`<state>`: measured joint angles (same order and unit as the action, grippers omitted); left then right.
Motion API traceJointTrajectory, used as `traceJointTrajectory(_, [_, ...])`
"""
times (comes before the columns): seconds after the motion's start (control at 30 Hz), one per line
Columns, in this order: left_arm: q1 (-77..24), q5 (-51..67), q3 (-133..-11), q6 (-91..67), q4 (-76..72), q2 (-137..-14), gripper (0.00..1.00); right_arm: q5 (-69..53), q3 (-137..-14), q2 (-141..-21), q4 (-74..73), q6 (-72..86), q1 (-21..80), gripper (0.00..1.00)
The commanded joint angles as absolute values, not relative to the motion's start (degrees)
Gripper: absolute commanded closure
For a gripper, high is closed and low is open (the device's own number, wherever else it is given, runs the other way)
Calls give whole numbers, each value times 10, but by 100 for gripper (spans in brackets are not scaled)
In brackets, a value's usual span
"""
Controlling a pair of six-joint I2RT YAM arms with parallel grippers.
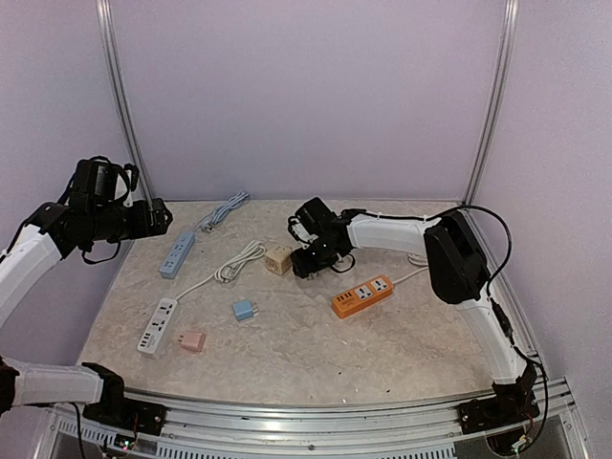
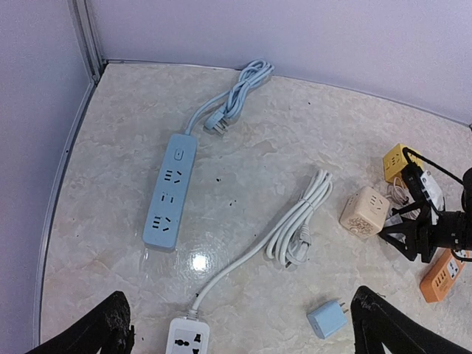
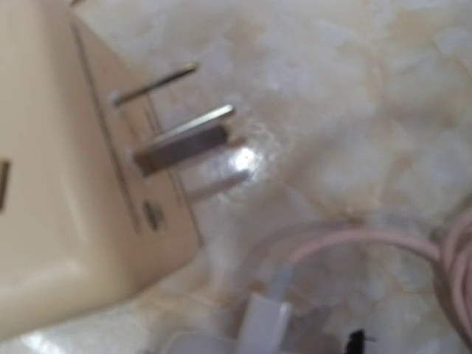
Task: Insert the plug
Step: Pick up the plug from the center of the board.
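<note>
Grasp step: right fingers [image 1: 306,265] at 3 o'clock of the beige cube plug [image 1: 277,259], gap I cannot tell; left fingers [image 2: 110,326] spread. Next I should pinch the white plug with the pink cable squarely.

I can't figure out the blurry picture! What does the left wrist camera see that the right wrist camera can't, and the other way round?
Only left wrist: the blue strip, white cord, blue adapter and orange strip. Only right wrist: metal prongs sticking out, seen up close. Both: the beige cube and the table.
</note>
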<state>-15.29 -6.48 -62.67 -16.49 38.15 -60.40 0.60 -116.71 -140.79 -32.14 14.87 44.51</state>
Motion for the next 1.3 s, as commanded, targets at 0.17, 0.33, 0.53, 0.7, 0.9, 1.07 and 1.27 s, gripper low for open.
traceJointTrajectory(0.17, [-150, -66, -623, -164, 383, -601, 1, 1, -1165, -1422, -358, 142, 435, 61])
traceJointTrajectory(0.33, [-152, -68, -623, -166, 384, -602, 1, -18, -1081, -1358, -304, 159, 422, 71])
traceJointTrajectory(0.53, [-157, -67, -628, -169, 387, -615, 1, -68, -957, -1253, -204, 184, 404, 79])
traceJointTrajectory(0.7, [-192, -96, -656, -186, 406, -619, 1, -123, -845, -1159, -78, 212, 386, 80])
traceJointTrajectory(0.9, [-301, -156, -735, -226, 432, -640, 1, -182, -716, -1057, 97, 307, 356, 81])
traceJointTrajectory(1.07, [-399, -188, -741, -241, 352, -690, 1, -188, -663, -1008, 175, 369, 346, 81])
traceJointTrajectory(1.27, [-500, -233, -762, -178, 235, -820, 1, -203, -591, -957, 286, 483, 337, 81])
